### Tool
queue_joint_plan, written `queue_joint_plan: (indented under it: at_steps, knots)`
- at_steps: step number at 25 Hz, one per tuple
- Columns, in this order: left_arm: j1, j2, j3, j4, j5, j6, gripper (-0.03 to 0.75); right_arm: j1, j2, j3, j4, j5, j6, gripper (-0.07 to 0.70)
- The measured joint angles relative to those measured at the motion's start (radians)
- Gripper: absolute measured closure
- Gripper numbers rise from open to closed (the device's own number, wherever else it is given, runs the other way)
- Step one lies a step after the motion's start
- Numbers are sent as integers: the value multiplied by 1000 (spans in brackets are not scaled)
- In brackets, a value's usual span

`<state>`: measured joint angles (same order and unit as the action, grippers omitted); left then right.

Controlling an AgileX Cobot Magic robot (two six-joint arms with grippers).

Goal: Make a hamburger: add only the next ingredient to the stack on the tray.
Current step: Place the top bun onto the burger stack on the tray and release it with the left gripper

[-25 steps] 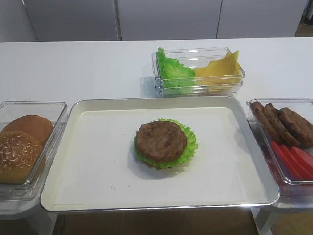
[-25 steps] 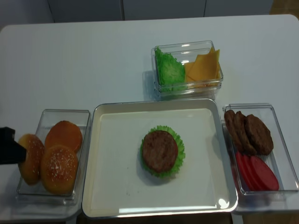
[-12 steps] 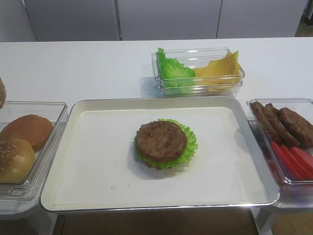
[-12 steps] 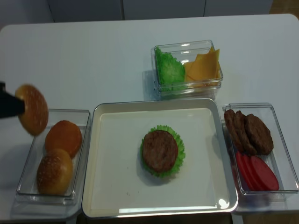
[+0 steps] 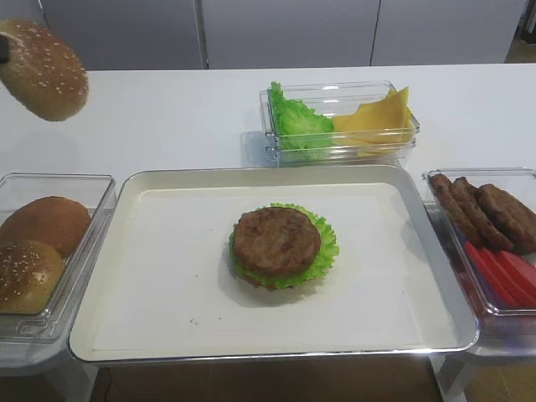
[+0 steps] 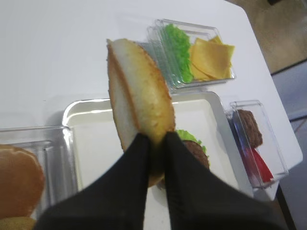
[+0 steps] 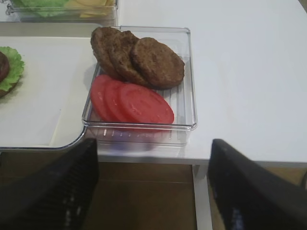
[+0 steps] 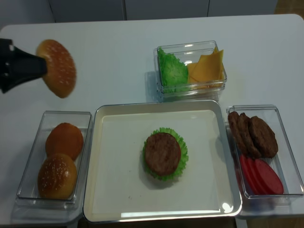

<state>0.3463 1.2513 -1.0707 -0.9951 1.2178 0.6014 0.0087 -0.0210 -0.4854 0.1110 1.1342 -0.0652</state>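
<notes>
The sesame-seeded bun top point(image 8: 58, 68) hangs on edge in the air, left of and behind the tray point(image 8: 118, 156). My left gripper point(image 8: 42, 68) is shut on its rim; the left wrist view shows the black fingers point(image 6: 139, 158) pinching the bun top point(image 6: 139, 96) with its pale flat side to the left. The stack point(image 8: 164, 153), a brown patty over frilly green lettuce, sits in the middle of the tray point(image 5: 167, 276). My right gripper point(image 7: 153, 182) stands open and empty, low before the table's front right edge.
A clear box point(image 8: 28, 190) left of the tray holds a smooth bun point(image 8: 64, 138) and another seeded bun point(image 8: 57, 175). Behind the tray a box holds lettuce point(image 8: 172, 70) and cheese point(image 8: 206, 66). On the right, a box point(image 7: 189, 72) holds patties point(image 7: 156, 62) and tomato slices point(image 7: 139, 103).
My left gripper has lifted the seeded bun top out of the left box, carrying it up, toward the back of the table and a little rightward. The right arm stayed still.
</notes>
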Motion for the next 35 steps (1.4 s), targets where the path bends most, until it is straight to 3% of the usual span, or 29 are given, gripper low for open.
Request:
queue_joint_plan:
  at_steps: [6,13,28,35]
  knots:
    - [-194,0,0,-5,0,0,660,0,0,0,0,0,0,87]
    - [-357,33,0,-9,2,0,660,0,0,0,0,0,0,87]
    - [-550,197,19,-71,-8,-5,669,0,0,0,0,0,0,87]
    - [-581,281,19,-159,-30,53,669,0,0,0,0,0,0,87]
